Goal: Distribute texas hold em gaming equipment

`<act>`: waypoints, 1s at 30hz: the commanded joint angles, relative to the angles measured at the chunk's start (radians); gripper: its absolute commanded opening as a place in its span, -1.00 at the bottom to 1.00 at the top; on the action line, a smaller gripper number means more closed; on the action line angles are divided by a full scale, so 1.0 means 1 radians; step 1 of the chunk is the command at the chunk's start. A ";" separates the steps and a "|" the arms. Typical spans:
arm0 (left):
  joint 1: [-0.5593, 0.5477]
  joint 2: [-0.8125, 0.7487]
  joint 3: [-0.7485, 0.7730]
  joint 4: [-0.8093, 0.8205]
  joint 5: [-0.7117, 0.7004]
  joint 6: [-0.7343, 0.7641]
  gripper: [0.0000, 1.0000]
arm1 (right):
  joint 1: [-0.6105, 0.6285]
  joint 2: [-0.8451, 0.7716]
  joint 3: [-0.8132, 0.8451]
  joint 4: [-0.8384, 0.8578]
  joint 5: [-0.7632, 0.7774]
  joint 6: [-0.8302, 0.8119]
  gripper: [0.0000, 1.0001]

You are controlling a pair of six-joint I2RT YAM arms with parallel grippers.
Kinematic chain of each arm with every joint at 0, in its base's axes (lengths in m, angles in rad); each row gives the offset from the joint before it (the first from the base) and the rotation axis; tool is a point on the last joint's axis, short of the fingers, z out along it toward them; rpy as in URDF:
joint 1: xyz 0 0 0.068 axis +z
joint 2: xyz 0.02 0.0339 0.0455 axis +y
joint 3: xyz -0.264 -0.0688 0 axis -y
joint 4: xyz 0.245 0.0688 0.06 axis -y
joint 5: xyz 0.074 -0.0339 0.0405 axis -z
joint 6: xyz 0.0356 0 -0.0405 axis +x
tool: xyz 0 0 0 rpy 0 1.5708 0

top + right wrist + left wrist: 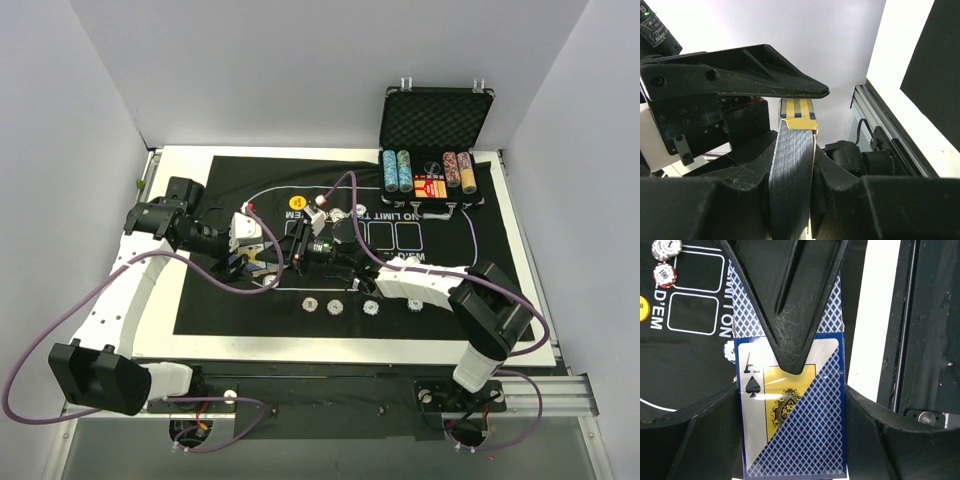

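White table (300, 348) in view, and a black printed felt mat (215, 315) is spread flat over most of it, leaving white margins along the near and left edges. A black case (436, 120) stands open at the far right corner.

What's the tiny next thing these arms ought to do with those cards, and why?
Probably the left gripper should hold its ace-printed card box while the deck is drawn straight out. It pinches that box's two long sides while the right gripper clamps the deck, so the deck looks ready to come free for dealing onto the mat.
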 commanded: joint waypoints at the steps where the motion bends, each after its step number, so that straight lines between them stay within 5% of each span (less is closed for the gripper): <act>1: -0.006 0.012 0.045 -0.091 0.057 0.074 0.25 | 0.005 -0.013 0.044 0.096 0.000 -0.015 -0.96; 4: -0.005 0.038 0.062 -0.129 0.070 0.096 0.02 | 0.005 -0.014 0.041 0.098 -0.003 -0.015 -0.87; 6: -0.005 0.045 0.069 -0.140 0.077 0.100 -0.09 | 0.005 -0.014 0.038 0.099 -0.008 -0.012 -0.55; 16: -0.003 0.037 0.063 -0.139 0.094 0.106 -0.62 | -0.023 -0.071 0.006 0.001 -0.031 -0.067 0.16; 21: 0.006 0.019 0.045 -0.113 0.105 0.093 -0.70 | -0.070 -0.151 -0.024 -0.137 -0.068 -0.159 0.22; 30: 0.009 -0.001 0.011 -0.071 0.097 0.067 -0.73 | -0.101 -0.254 0.079 -0.666 -0.072 -0.448 0.22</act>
